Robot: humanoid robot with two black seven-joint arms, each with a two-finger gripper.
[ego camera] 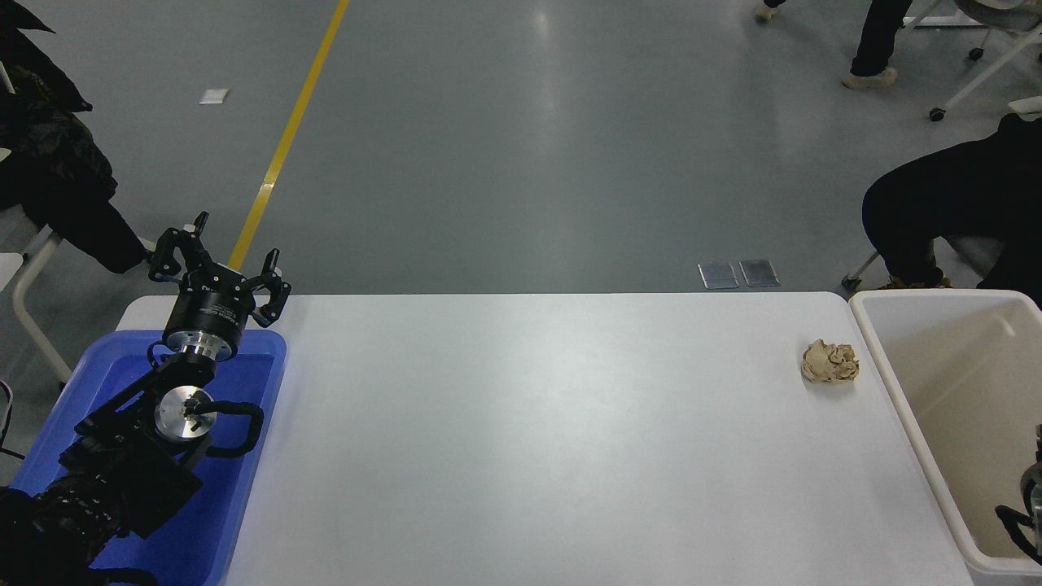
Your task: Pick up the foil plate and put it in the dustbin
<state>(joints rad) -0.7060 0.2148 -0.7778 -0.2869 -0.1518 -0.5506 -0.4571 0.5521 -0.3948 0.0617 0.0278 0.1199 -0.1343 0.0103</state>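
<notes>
right gripper (1027,509) over dustbin (904,391), fingers unclear | left gripper (218,264) spread, empty

A lab or test hall: bare grey polished floor (521,146) with a yellow lane line (285,146), wheeled office chairs (977,57), people about, and a white worktable (537,439) with a mounted robot arm (138,456).

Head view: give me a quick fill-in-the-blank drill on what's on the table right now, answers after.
1. The crumpled paper ball lies on the white table just left of the ____.
2. The left gripper is parked above the ____ tray.
3. The paper ball's colour is ____.
4. The dustbin stands at the table's ____ end.

Missing words: dustbin; blue; tan; right
</notes>
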